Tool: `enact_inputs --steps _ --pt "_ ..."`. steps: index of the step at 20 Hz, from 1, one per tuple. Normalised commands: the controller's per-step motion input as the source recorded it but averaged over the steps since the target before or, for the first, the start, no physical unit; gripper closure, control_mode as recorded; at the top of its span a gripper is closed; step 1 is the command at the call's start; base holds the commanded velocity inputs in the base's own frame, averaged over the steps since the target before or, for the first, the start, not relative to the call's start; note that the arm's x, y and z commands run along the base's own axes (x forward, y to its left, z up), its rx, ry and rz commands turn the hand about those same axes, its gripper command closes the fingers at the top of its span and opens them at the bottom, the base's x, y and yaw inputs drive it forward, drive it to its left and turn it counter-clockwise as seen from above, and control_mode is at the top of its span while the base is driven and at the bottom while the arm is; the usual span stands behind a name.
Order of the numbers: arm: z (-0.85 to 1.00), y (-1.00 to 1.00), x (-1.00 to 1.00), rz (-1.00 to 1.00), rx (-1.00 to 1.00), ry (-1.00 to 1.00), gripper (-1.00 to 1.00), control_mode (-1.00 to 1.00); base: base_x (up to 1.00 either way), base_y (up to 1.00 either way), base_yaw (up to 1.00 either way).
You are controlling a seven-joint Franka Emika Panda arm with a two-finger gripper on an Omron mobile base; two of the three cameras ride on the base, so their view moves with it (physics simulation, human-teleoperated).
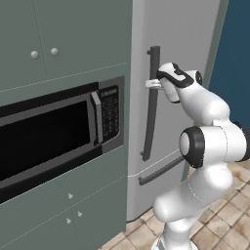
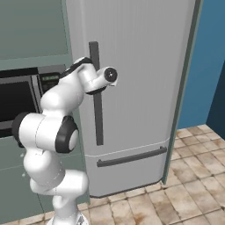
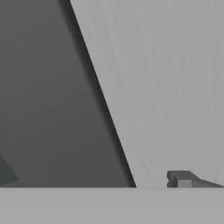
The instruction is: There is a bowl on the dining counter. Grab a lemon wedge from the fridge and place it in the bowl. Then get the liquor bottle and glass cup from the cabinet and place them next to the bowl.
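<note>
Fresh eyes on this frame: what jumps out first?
The white arm, reaching up with its open gripper at the upper bar handle of the fridge, whose doors are shut. To the fridge's left, a black microwave sits built into grey-green cabinets.

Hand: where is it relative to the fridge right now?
In the left base view the hand is up against the fridge's tall door handle, near its upper end, right of the microwave; its jaws are open.
</note>
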Motion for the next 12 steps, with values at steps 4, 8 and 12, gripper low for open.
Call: enact_inputs --steps 4,8,12 --pt "0.0 0.31 0.08 0.01 0.0 0.0 1.0 -1.0 0.0 0.0 0.0" --pt "0.0 0.12 0.0 0.0 0.0 0.0 1.0 -1.0 0.0 0.0 0.0" --pt "0.0 -0.09 -0.09 -0.02 0.0 -0.04 1.0 -1.0 0.0 0.0 0.0"
